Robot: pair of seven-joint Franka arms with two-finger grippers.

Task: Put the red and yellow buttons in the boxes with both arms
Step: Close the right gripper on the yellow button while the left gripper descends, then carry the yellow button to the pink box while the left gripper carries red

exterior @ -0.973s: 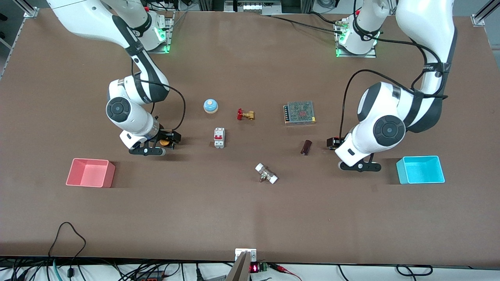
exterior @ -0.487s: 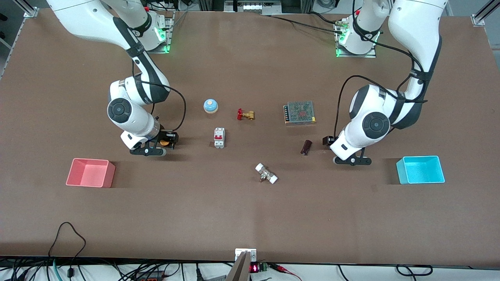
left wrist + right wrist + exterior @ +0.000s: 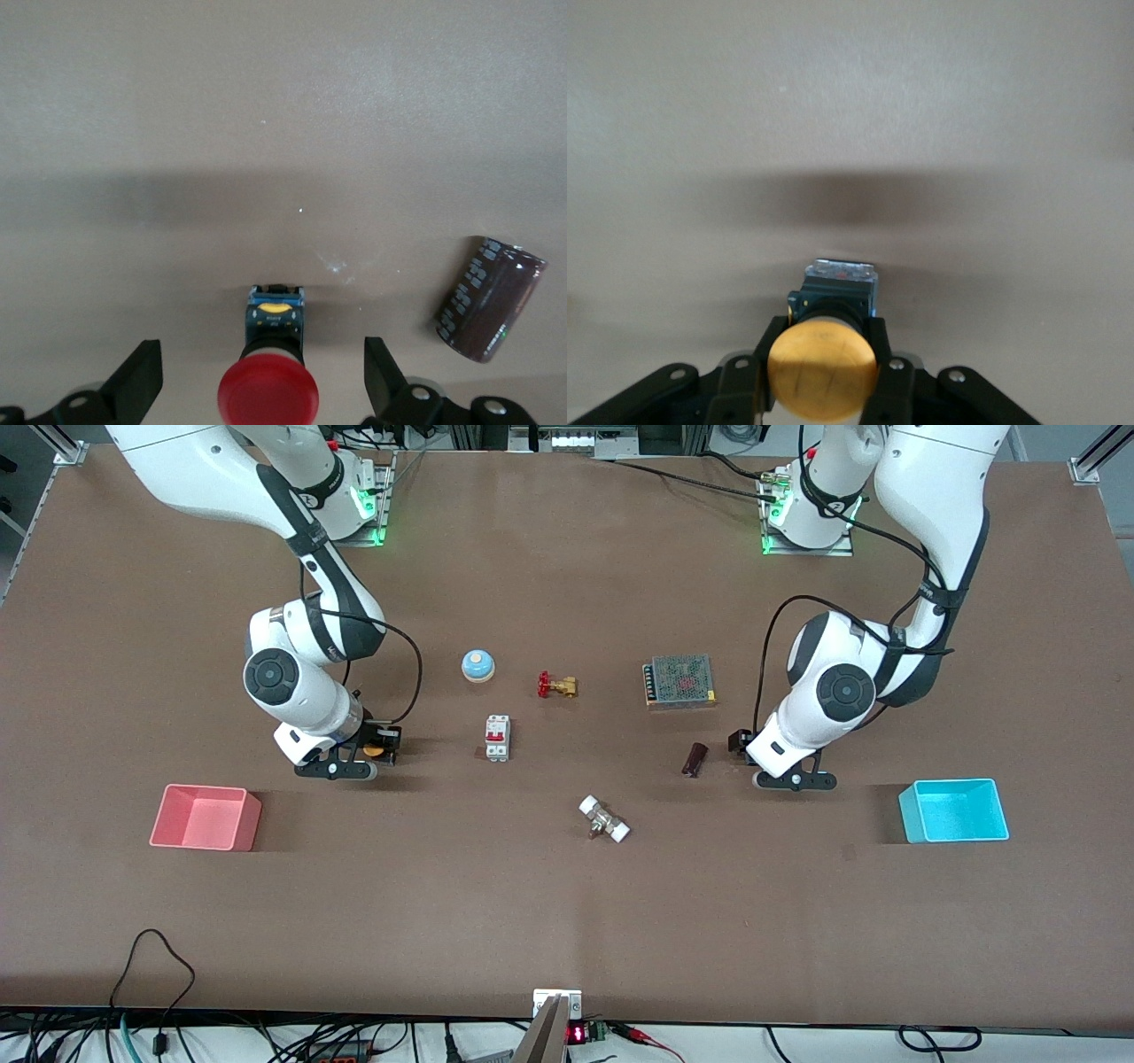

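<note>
On the table, right gripper [image 3: 824, 390] clamps yellow button [image 3: 822, 372]; left gripper [image 3: 261, 390] spread wide around red button [image 3: 268, 398].

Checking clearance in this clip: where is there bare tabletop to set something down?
Bare table runs wide between the pink box and cyan box, nearer the camera than the white fitting. It is crowded mid-table around the breaker, bell, valve and capacitor.

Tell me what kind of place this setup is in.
Most likely a robotics lab bench. Two arms are bolted to a brown table strewn with electrical parts: a circuit breaker, a power supply and a capacitor. Loose cables trail along the table edge nearest the front camera.
</note>
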